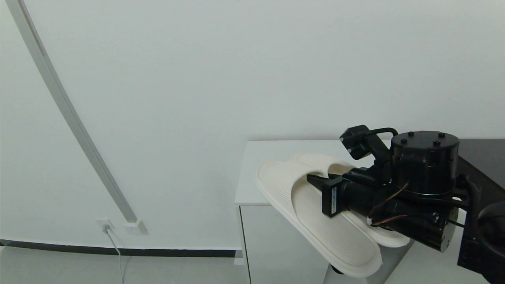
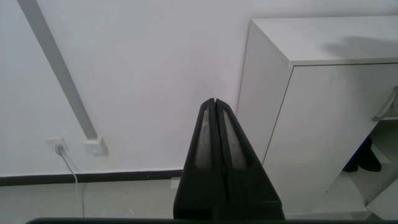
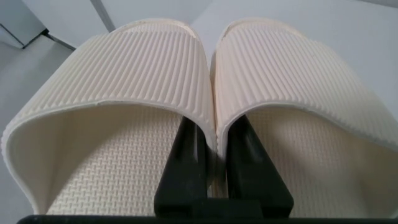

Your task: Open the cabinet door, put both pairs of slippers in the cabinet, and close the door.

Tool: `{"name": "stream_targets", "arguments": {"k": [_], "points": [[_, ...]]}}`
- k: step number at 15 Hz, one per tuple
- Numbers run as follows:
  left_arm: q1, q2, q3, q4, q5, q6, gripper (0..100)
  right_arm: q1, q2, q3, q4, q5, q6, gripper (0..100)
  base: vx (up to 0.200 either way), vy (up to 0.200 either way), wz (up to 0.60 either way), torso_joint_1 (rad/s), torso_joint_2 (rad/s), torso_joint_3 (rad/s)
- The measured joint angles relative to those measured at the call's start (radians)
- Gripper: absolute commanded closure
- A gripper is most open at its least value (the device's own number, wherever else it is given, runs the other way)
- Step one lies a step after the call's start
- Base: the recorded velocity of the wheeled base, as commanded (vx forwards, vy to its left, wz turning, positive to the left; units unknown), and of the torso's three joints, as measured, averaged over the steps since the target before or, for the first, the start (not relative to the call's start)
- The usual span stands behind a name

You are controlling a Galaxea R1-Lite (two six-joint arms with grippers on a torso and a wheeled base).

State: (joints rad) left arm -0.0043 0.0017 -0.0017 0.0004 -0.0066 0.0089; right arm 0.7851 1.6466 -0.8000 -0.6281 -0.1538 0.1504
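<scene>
White wall [image 1: 197,79] takes up most of the room before me. A grey strip [image 1: 67,106] slants down it to a socket [image 1: 103,224], and a cable [image 1: 118,252] hangs from the socket to the pale floor [image 1: 118,270]. A black skirting line [image 1: 158,251] runs where the wall meets the floor. The white cabinet [image 1: 276,157] stands against the wall, with a dark surface [image 1: 481,154] just beside it.

My right hand [image 1: 315,181] holds the pair of cream slippers [image 1: 307,205] in the air over the cabinet's front edge, tilted, partly above its top and partly before its face. The right wrist view shows the grip more closely. One finger sits inside each of the slippers [image 3: 143,68], and my right hand [image 3: 214,140] pinches their two neighbouring straps together.

My left hand [image 2: 215,109] is closed on nothing, its fingers pressed flat together, and it hangs in front of the wall near the cabinet [image 2: 323,112]. The left wrist view also shows the strip [image 2: 59,68] and the socket [image 2: 56,145]. Past the front panel's edge it shows a metal handle [image 2: 387,104]. It also looks into the cabinet, where a white shelf carries something dark [image 2: 362,155] that I cannot make out.
</scene>
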Motion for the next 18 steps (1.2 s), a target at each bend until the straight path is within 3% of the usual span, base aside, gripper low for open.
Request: {"name": "stream_targets", "arguments": {"k": [10,18], "points": [[-0.001,0.0,0.0,0.0,-0.001,-0.001,100,0.011,-0.013,0.018,0.0,-0.006,-0.002,100,-0.2,0.0,0.0,0.002,0.0,0.002],[0.0,0.0,0.0,0.0,-0.001,-0.001,100,0.021,-0.023,0.074,-0.001,-0.01,-0.022,100,0.0,0.0,0.0,0.0,0.0,0.0]]}}
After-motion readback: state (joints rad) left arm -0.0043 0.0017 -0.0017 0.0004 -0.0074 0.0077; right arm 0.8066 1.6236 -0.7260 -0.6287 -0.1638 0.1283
